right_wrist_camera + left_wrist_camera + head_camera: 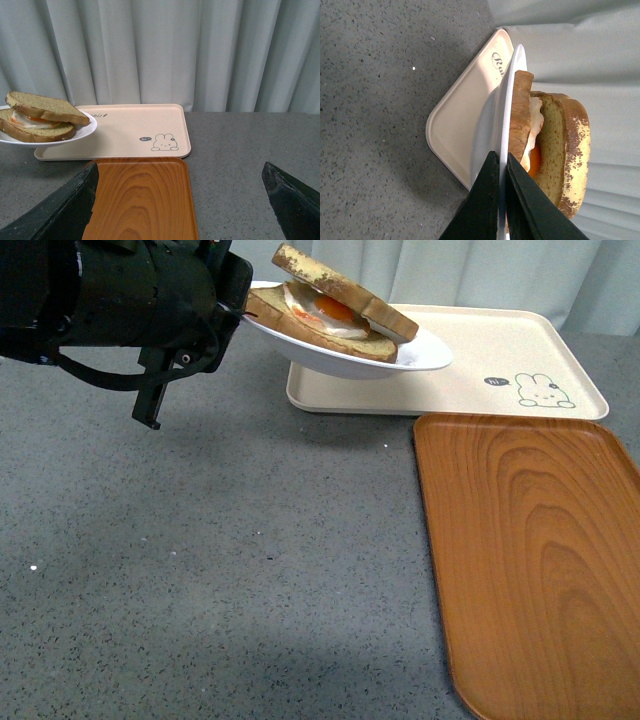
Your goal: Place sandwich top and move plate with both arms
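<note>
- Front view: the left tool (237, 312) pinches the near rim of the plate (345, 360), which it holds in the air, tilted, above the corner of the rabbit-print tray (480, 365). The sandwich top (345, 290) leans on the egg slice (320, 330), so levelling seems wise (a slide is possible). The wooden tray (530, 550) lies bare, just beside the rabbit tray, and the grey counter (200, 540) has open room.
- Left wrist view: both fingers (490, 200) are pressed onto the plate's edge (512, 90), one on each face; the sandwich top (570, 150) sits outermost.
- Right wrist view: the right tool (180, 200) is spread wide, holding nothing, well apart from the plate (75, 135) and facing both trays.
</note>
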You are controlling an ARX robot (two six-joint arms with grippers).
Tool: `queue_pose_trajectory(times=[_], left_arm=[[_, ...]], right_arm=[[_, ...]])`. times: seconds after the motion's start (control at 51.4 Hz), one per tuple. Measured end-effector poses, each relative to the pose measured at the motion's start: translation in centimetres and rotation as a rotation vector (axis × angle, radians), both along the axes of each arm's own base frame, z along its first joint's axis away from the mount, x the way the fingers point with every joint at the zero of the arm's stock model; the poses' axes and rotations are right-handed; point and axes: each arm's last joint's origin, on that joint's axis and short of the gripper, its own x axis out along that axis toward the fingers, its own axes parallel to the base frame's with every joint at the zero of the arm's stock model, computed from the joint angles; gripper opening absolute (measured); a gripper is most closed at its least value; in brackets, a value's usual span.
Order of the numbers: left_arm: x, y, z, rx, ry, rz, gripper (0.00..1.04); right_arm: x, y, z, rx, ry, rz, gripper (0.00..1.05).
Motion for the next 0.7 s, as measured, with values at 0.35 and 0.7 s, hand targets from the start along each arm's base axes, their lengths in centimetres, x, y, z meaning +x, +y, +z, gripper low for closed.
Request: queue_pose_trajectory(times=[0.35, 0.7], left_arm=[[3.6, -1.1, -1.3, 0.073, 0.025, -0.008, 0.04], [5.6, -2.9, -3.3, 0.105, 0.072, -0.019, 0.04]], right_arm=[[0.0, 0.0, 0.0, 0.000, 0.000, 0.000, 0.96], [0.0, 0.0, 0.0, 0.000, 0.000, 0.000, 0.96]])
